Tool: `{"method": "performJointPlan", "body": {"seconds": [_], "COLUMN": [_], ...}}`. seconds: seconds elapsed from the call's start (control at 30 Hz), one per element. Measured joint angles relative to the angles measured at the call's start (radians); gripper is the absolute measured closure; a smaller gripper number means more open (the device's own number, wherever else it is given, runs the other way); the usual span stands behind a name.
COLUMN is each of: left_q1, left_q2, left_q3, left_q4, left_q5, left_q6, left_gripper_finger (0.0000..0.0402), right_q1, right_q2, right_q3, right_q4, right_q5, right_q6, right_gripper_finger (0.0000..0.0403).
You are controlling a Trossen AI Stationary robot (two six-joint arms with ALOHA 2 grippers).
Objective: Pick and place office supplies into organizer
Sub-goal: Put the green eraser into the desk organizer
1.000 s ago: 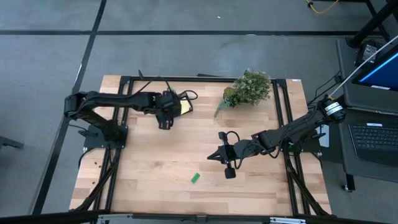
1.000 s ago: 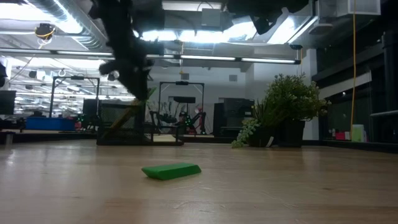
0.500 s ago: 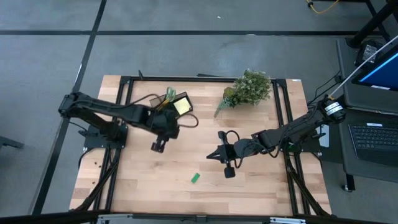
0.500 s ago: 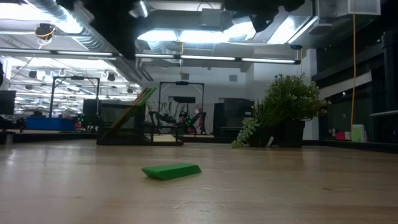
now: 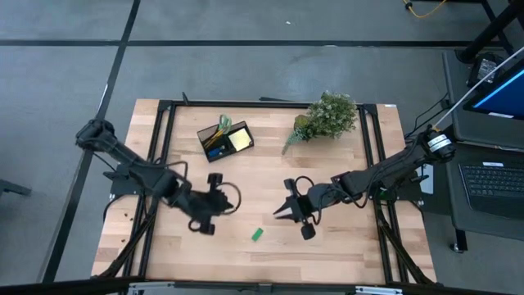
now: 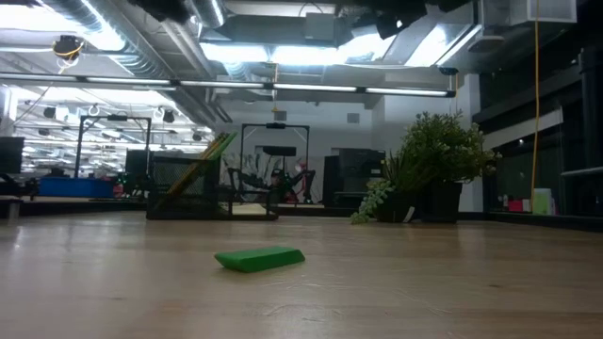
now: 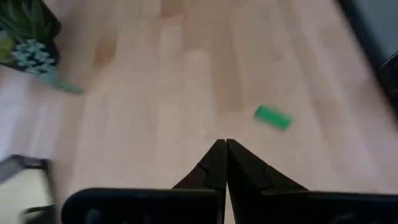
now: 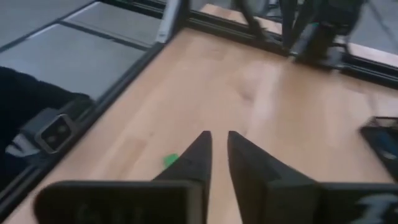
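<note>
Scissors, pens and sticky pad sit in the organizer; the green block remains on the bench. The left gripper is pressed together and empty, the right gripper slightly parted and empty.

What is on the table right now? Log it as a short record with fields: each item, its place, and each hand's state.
green block: lies loose on the bare wood near the table's front edge, between the two hands, touching neither
organizer: at the back of the table, left of the plant, with scissors and a yellow note pad in it
plant: back of the table, right of the middle
left hand: shut and empty, left of the green block
right hand: fingers slightly parted, empty, right of and behind the green block
</note>
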Motion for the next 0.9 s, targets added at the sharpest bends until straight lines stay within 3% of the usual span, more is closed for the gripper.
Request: {"method": "performJointPlan", "body": {"seconds": [0.2, 0.33, 0.63, 0.9], "left_q1": [-0.117, -0.168, -0.198, -0.231], "left_q2": [0.037, 0.084, 0.176, 0.193], "left_q3": [-0.066, -0.075, -0.075, -0.075], "left_q4": [0.217, 0.279, 0.325, 0.328], "left_q5": [-0.142, -0.23, -0.286, -0.287], "left_q6": [-0.132, -0.205, -0.349, -0.382], "left_gripper_finger": [0.04, 0.0399, 0.0399, 0.04], "right_q1": [0.0, 0.0, -0.042, -0.056], "right_q2": [0.063, 0.134, 0.285, 0.443], "right_q3": [0.0, 0.0, 0.095, 0.29], "right_q4": [0.007, 0.029, 0.041, -0.165], "right_q5": [-0.081, -0.136, -0.301, -0.335], "right_q6": [-0.048, -0.058, -0.144, -0.255], "right_gripper_finger": [0.0282, 0.0258, 0.0254, 0.0254]}}
